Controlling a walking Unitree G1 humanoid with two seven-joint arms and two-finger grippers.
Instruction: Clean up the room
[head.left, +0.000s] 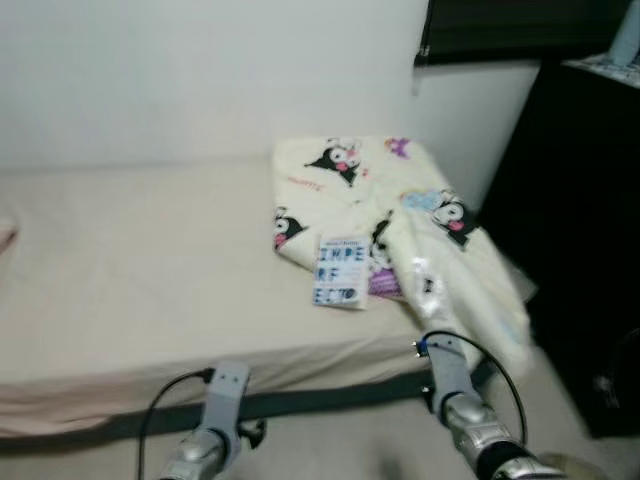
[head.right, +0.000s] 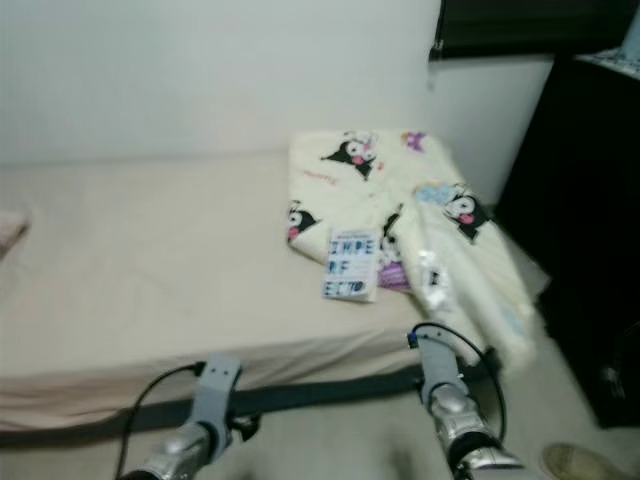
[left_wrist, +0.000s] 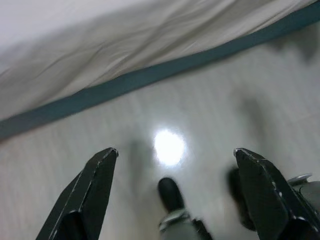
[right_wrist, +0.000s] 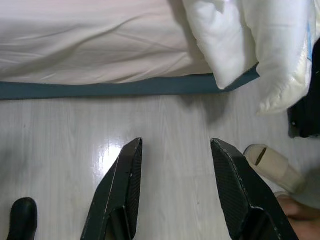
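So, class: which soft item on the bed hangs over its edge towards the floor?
The cartoon-print blanket, at the bed's right end. The pinkish cloth at the far left lies on the mattress.

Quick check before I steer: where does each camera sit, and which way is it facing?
Left and right eye views: on the head, facing forward and down at the bed, blanket and book; both forearms show.
Left wrist view: facing the floor past the open left gripper.
Right wrist view: facing floor, blanket and slipper past the open right gripper.
Wrist views share the bed's edge.
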